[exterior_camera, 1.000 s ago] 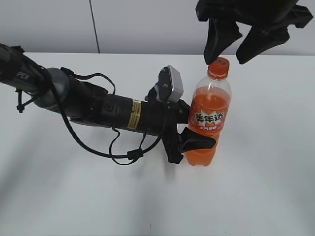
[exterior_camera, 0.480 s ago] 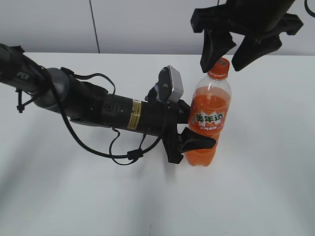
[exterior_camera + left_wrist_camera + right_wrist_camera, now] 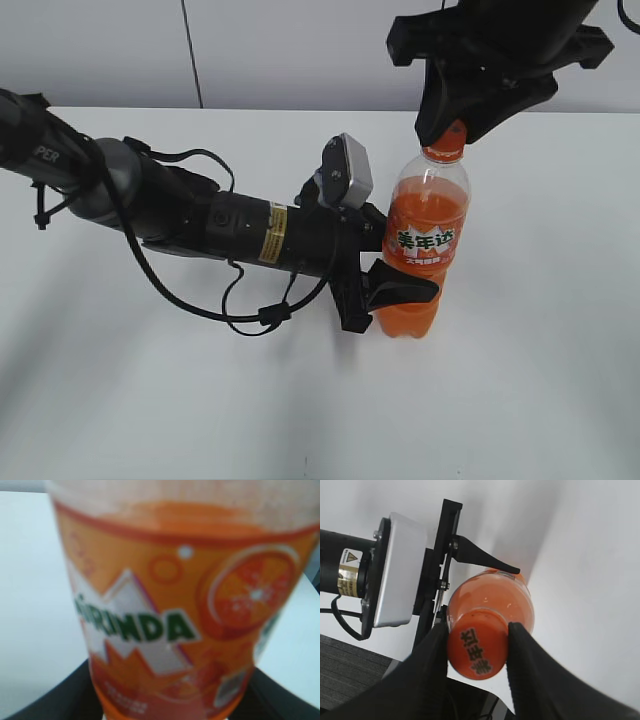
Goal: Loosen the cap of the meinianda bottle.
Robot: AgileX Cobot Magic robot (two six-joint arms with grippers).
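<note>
The meinianda bottle point(image 3: 424, 240) stands upright on the white table, full of orange soda, its orange label facing the camera. My left gripper point(image 3: 395, 290) is shut on its lower body; the left wrist view shows the label point(image 3: 165, 620) filling the frame between the dark fingers point(image 3: 55, 695). The orange cap point(image 3: 447, 142) is mostly covered in the exterior view. My right gripper point(image 3: 465, 125) comes from above and is shut on the cap. In the right wrist view the cap point(image 3: 478, 649) sits squeezed between the two black fingers point(image 3: 430, 670).
The left arm point(image 3: 200, 220) lies low across the table from the left, with a loose black cable point(image 3: 250, 305) beside it. The table point(image 3: 540, 360) is white, with a pale wall behind.
My right gripper has come down from above the bottle and its open jaws have closed onto the cap. The left gripper and bottle have not moved.
</note>
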